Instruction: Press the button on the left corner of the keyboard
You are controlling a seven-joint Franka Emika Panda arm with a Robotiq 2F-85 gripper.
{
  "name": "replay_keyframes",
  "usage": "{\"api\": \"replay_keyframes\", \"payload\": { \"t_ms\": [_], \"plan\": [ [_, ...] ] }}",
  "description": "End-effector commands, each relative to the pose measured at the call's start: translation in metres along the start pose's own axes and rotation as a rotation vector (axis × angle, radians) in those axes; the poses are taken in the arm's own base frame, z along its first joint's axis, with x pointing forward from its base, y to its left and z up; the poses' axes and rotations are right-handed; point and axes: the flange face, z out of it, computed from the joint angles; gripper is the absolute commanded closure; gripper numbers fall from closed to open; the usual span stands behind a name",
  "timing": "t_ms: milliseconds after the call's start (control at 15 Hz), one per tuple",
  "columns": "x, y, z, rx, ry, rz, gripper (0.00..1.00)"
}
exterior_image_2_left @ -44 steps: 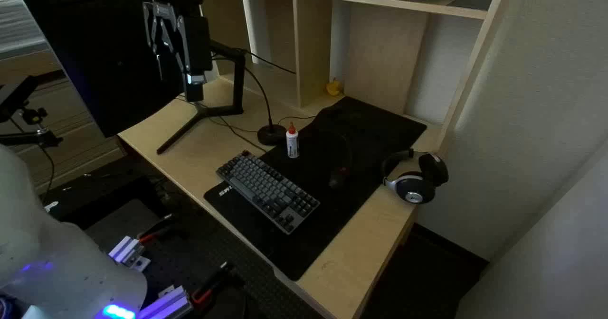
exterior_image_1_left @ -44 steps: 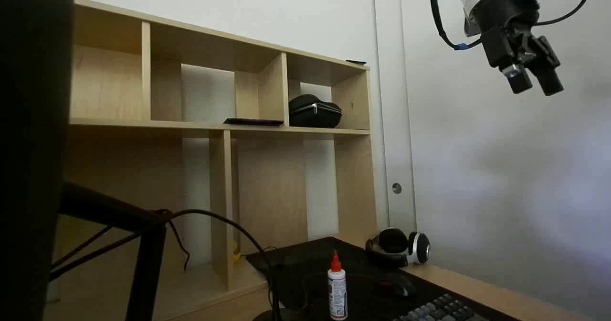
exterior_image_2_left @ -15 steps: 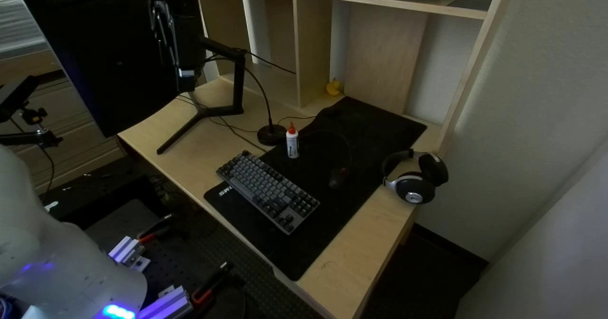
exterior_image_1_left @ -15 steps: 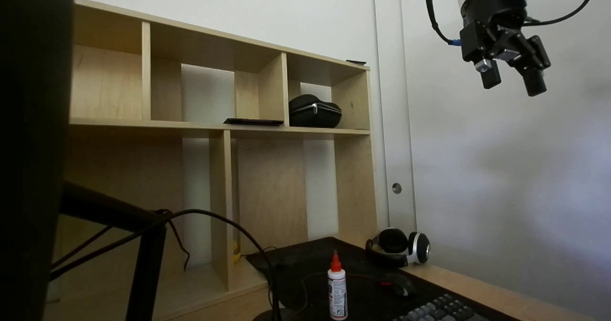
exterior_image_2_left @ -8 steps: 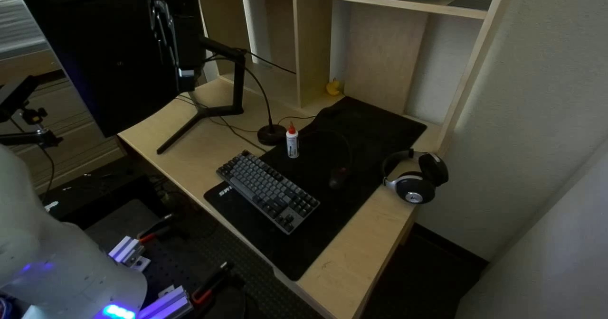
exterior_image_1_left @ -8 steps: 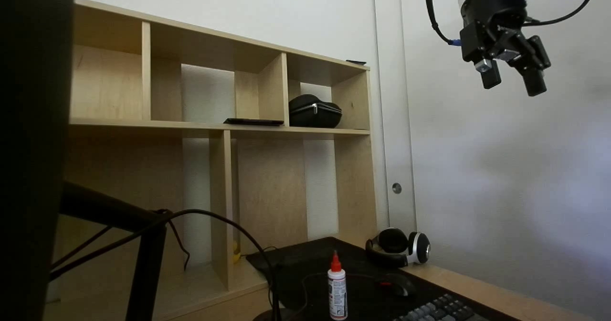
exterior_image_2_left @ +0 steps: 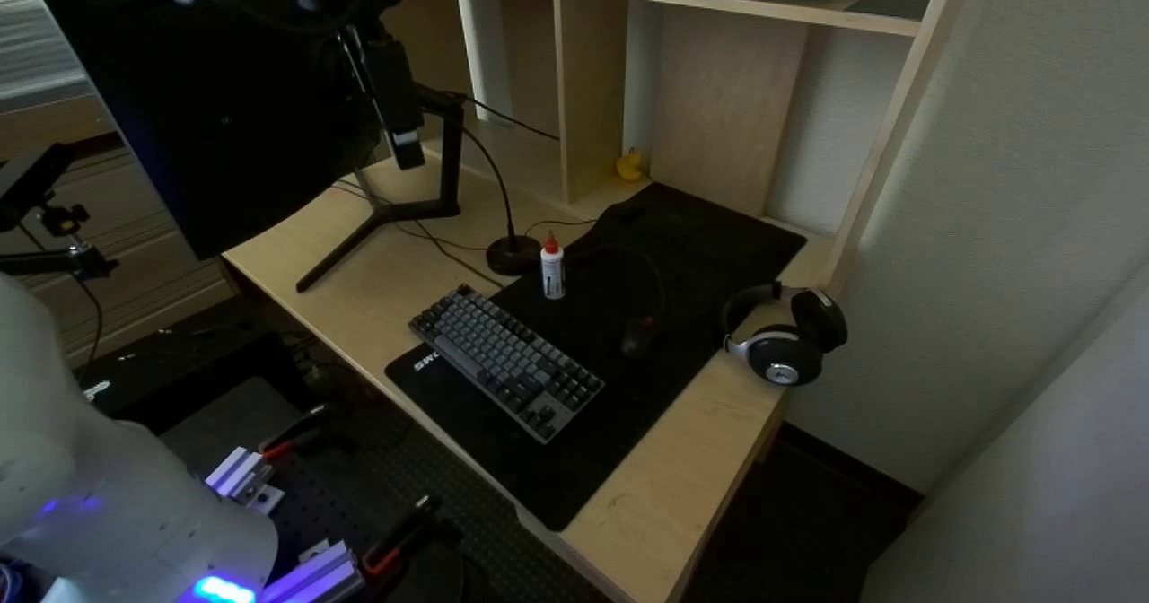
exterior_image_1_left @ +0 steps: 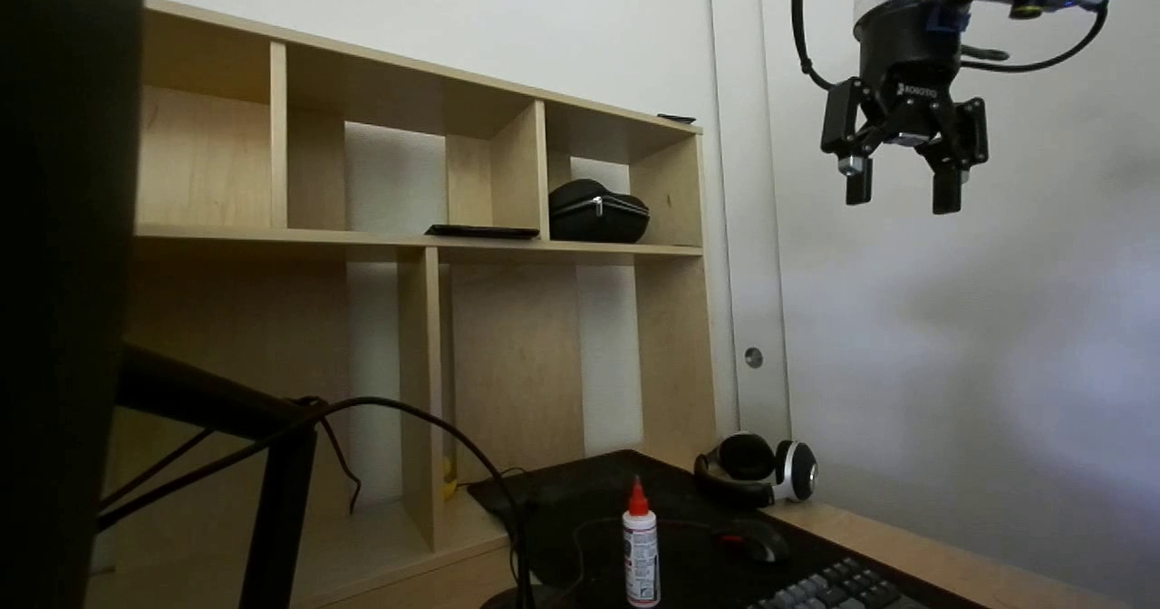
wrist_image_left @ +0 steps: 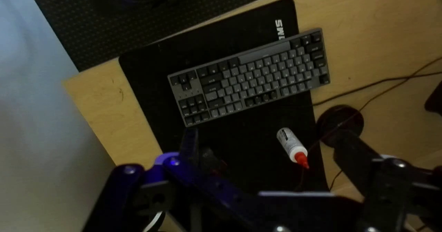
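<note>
Beside a pale wall [exterior_image_2_left: 1014, 226], a light wooden desk [exterior_image_2_left: 664, 486] carries a large black mat [exterior_image_2_left: 718, 235]. Lying flat, mostly on the mat, is the keyboard [exterior_image_2_left: 507, 361]; its left end, judged as the end away from the arrow keys [wrist_image_left: 183, 78], reaches past the mat's edge over bare wood. High above the desk, well apart from the keyboard, hangs the gripper [exterior_image_1_left: 903, 194], pointing down, its fingers [exterior_image_1_left: 947, 194] spread wide with nothing held between them. A white bottle [exterior_image_2_left: 554, 275] with a red tip stands upright on the mat, near the keyboard but not touching it. Smallest is the goal: going by the sentence, it could be the front corner key [wrist_image_left: 316, 36], on the side of the space bar [wrist_image_left: 264, 53], or the back corner key [wrist_image_left: 324, 79]. The task looks barely begun, since the fingers touch no key and nothing is being pressed. What seems left is nearly all of it: lining up over that left end, coming down, pressing and lifting away. Drawing the fingers together first would probably help to strike one key alone.
</note>
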Motion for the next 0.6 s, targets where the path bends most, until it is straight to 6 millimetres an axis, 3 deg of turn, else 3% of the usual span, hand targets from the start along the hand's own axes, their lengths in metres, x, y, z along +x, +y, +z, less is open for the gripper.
{"api": "replay_keyframes", "payload": {
  "t_ms": [0, 67, 133, 400, 533],
  "plan": [
    [-0.041, -0.014, 0.056, -0.017, 0.061, 0.07, 0.0],
    [-0.016, -0.016, 0.029, -0.017, 0.031, 0.031, 0.0],
    [-0.024, -0.019, 0.04, -0.025, 0.026, 0.033, 0.0],
    [-0.021, -0.018, 0.029, -0.017, 0.047, 0.035, 0.0],
    [-0.02, -0.045, 0.058, -0.019, 0.005, -0.004, 0.0]
  ]
}}
